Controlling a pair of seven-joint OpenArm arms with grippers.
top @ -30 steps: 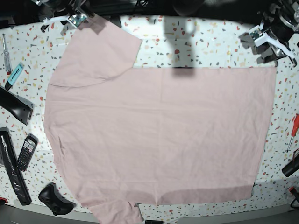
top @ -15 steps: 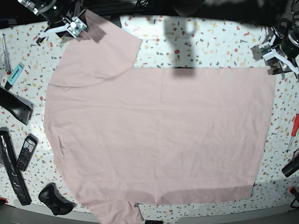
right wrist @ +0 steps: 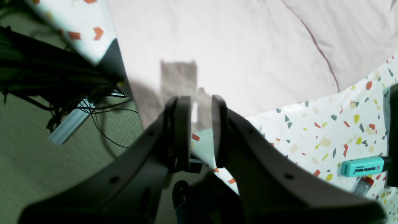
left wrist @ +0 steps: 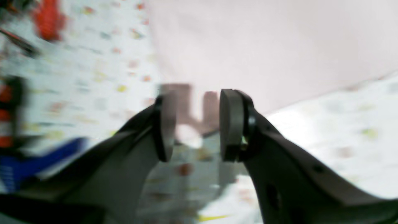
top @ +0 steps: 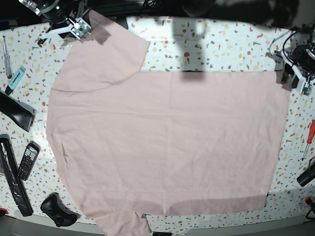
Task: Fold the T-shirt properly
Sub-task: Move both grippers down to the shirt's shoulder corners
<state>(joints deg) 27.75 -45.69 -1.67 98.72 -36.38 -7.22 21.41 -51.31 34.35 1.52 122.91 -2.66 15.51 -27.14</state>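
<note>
In the left wrist view, the left gripper [left wrist: 196, 124] is seen with parted jaws, empty, near the T-shirt [left wrist: 264, 46] corner. In the right wrist view, the right gripper [right wrist: 197, 130] is narrowly parted, empty, at the sleeve edge. In the base view, the T-shirt [top: 167, 137] is spread flat on the table [top: 221, 46]; no fold is made yet.

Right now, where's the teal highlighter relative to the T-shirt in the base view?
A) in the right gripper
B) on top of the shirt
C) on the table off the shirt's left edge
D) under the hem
C: the teal highlighter lies on bare terrazzo table, apart from the T-shirt.
</note>
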